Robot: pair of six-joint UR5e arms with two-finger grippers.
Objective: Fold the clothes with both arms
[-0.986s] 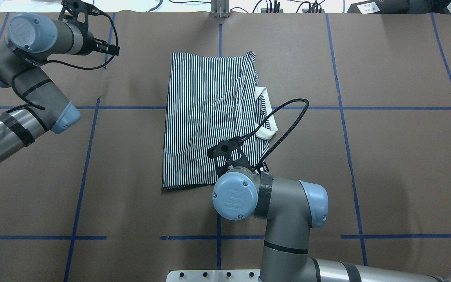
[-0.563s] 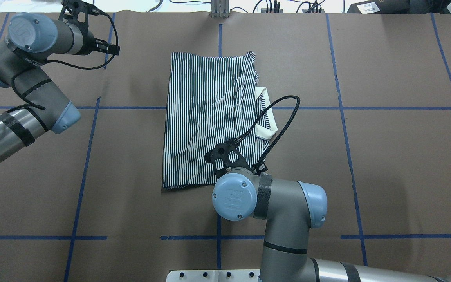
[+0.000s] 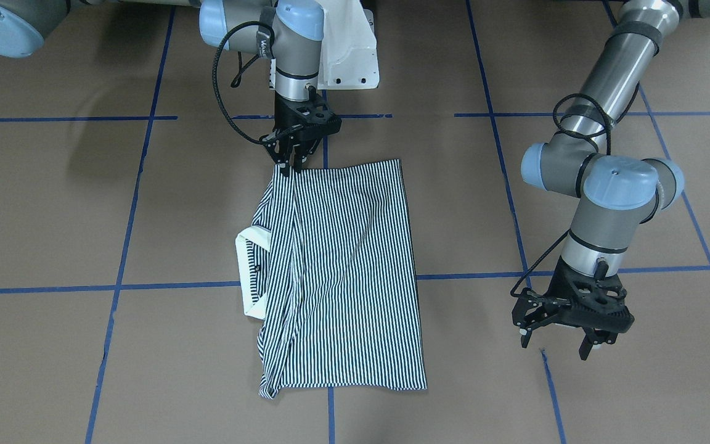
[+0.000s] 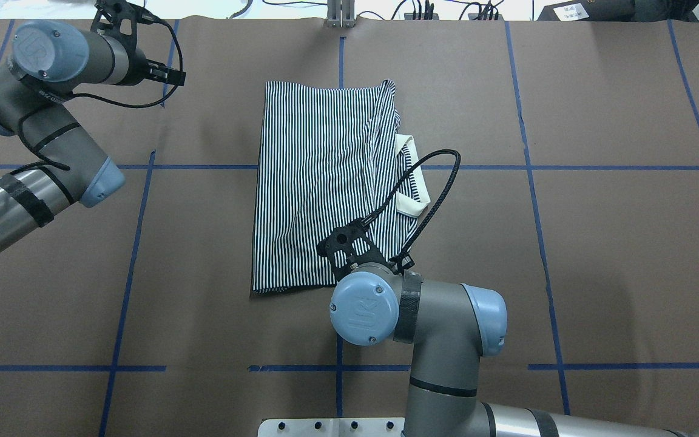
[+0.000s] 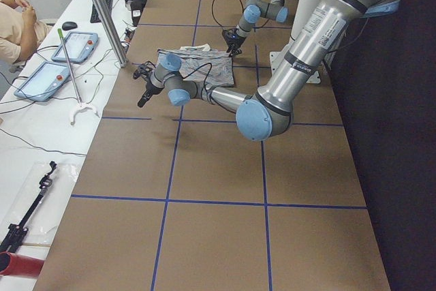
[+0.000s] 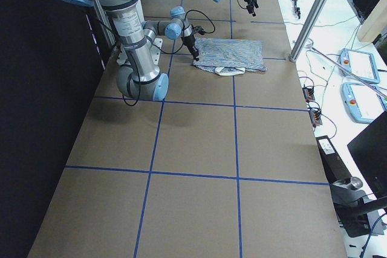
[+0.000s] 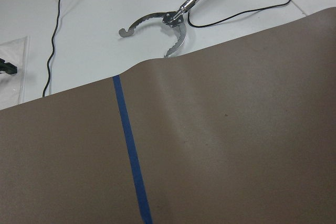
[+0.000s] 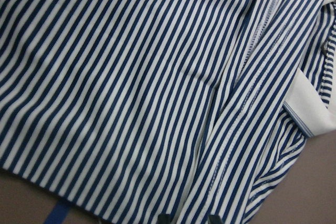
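Robotics lab is being indicated by paper-covered table (image 4: 628, 91) gridded in blue tape (image 4: 568, 167), teach pendants (image 5: 75, 46) and cables (image 5: 20, 144) being kept alongside.

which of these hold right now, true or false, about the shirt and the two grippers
1. The left gripper is open above bare table, clear of the polo shirt. True.
2. The cream collar sticks out on the shirt's side toward the left gripper. False: it sticks out on the opposite side, the robot's right.
3. The right gripper is at the shirt's edge nearest the robot's base. True.
4. The shirt lies fully spread, with both sleeves out to the sides. False: it is folded into a long strip and no sleeve sticks out.
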